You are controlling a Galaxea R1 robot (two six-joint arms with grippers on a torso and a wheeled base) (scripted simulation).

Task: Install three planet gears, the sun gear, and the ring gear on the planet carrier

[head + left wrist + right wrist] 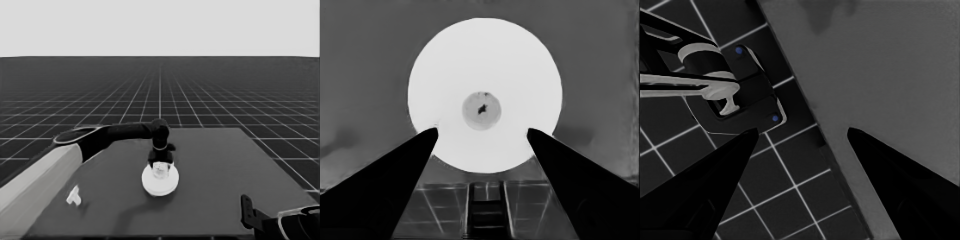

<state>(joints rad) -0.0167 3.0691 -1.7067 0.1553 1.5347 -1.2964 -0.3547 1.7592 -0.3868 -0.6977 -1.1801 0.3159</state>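
One larger round part [160, 181] lies mid-table; we see our left gripper [160, 164] hanging directly above it, fingers [395, 170] spread, while our right gripper [800, 132] waits, spread, near right.

We cannot see the gears, but the smaller round part sits on the larger round part [160, 184]. The left wrist view shows its top; contact unclear.

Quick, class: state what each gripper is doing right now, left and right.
Left gripper: open, fingers spread either side of the larger round part, not clamping it.
Right gripper: open, holding nothing, parked at the table corner.
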